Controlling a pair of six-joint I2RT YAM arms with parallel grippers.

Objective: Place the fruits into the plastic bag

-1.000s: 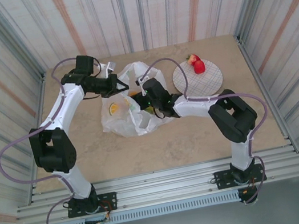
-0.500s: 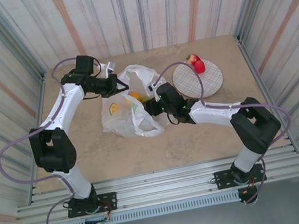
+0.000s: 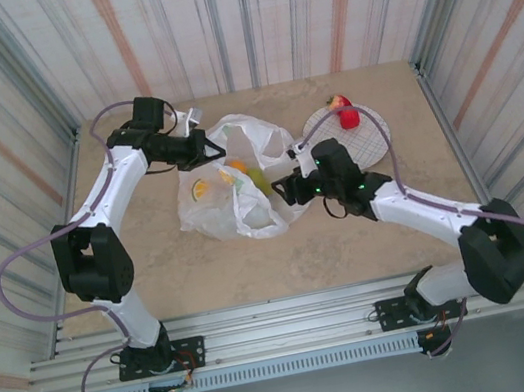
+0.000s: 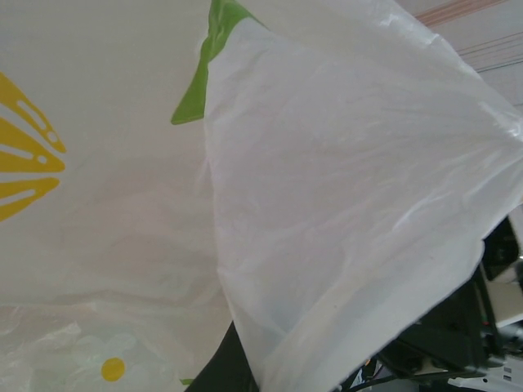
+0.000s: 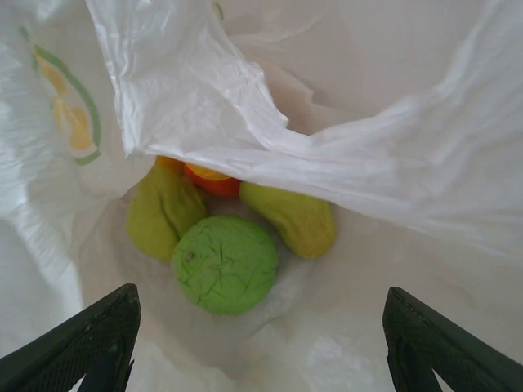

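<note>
Round white plate (image 3: 369, 141), ruled with a thin grid of lines, lies flat toward the far right corner of the table (image 3: 204, 267), just inside the far edge; table top is beige, faintly mottled like stone; silver slotted rails (image 3: 295, 324) run the full width along the near edge; corrugated walls (image 3: 241, 17), pale with grey and rust-coloured stripes, close in the left, far and right edges.

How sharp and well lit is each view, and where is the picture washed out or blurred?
Top external: even light, sharp, only soft shadows beside the plastic bag. Left wrist: the bag lies very close to the lens, bright and soft, its yellow print fairly sharp. Right wrist: the round green fruit is fairly sharp; the film above it is nearly washed out.
</note>
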